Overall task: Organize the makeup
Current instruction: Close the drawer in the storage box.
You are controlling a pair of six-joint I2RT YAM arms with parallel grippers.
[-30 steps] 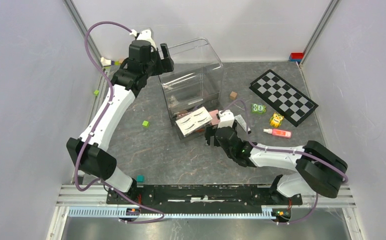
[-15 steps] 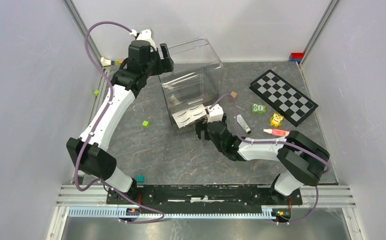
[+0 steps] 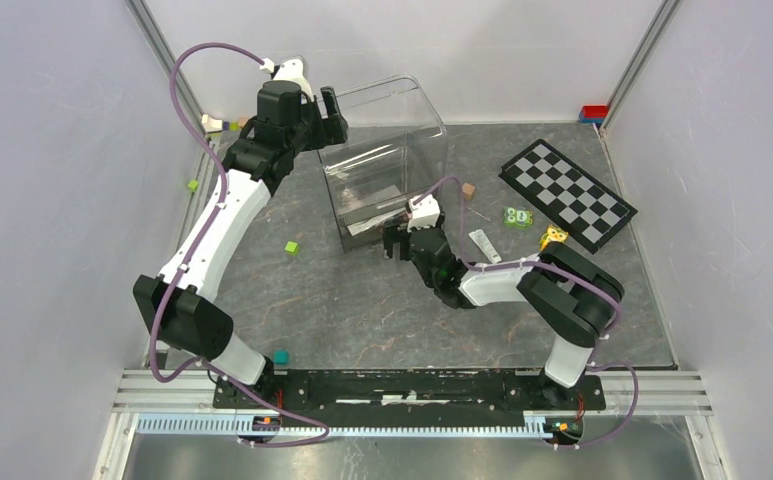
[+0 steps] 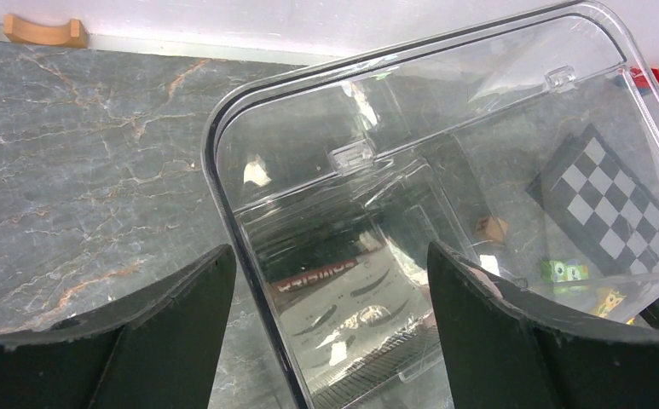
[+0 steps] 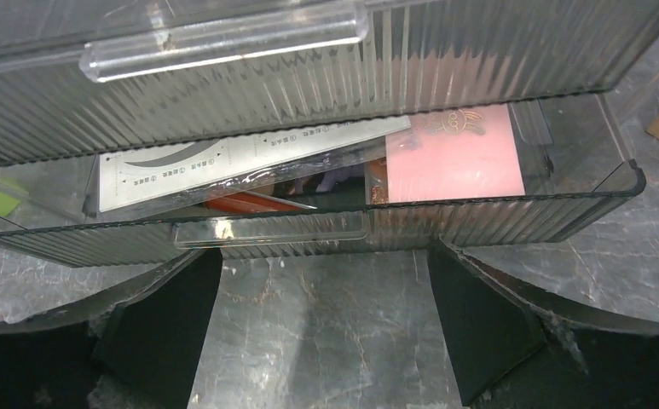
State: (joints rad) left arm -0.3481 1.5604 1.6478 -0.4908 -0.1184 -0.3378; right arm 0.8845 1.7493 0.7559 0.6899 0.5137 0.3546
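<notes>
Facing the drawer (image 5: 479, 223) (eyebrow card (image 5: 223, 158) inside), the right gripper (image 5: 321, 264) gapes empty; left gripper (image 4: 330, 251) gapes too.

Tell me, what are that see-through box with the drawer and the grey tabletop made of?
The box looks like clear, glossy hard plastic: you see straight through it and light glints off its walls. Its drawer seems the same plastic, with a ribbed front. The tabletop looks like dark grey stone with pale veins, fairly matte, though it may only be a marble-print sheet.
</notes>
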